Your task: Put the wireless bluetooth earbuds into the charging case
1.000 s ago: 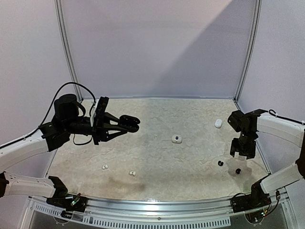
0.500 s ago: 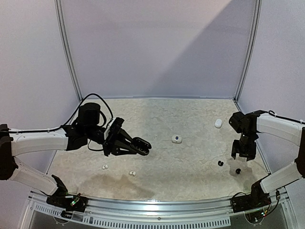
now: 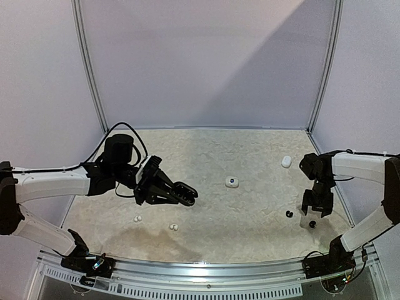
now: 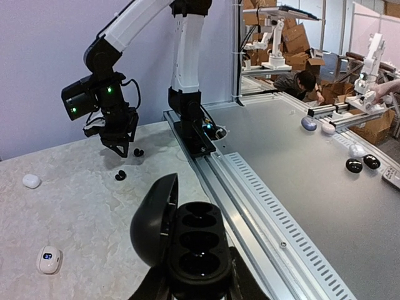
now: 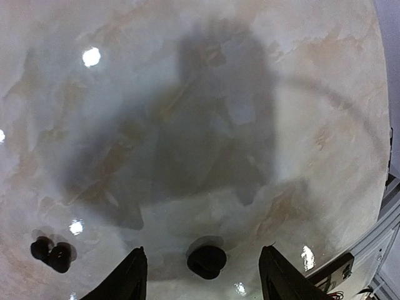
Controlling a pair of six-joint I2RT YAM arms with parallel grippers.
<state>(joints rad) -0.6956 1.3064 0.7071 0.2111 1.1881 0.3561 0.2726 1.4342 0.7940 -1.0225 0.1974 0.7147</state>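
My left gripper (image 3: 185,194) is shut on an open black charging case (image 4: 195,249), held above the table's left middle. Its lid stands up at the left and its wells look empty. My right gripper (image 3: 314,215) is open and points down at the right. Its fingers straddle a black earbud (image 5: 207,261) lying on the table, without touching it. That bud also shows in the top view (image 3: 312,223). The second black earbud (image 5: 51,253) lies just to the left of it (image 3: 289,214). White earbuds lie near the front left (image 3: 137,219) and front middle (image 3: 174,227).
A white case with a dark spot (image 3: 232,182) lies mid-table. A plain white case (image 3: 286,161) lies at the back right. The table's metal front rail (image 3: 200,269) runs along the near edge. Grey walls enclose the back and sides.
My left arm swung right and forward with the black case, then held almost still. My right gripper came down and nearer over the right-hand black earbud.
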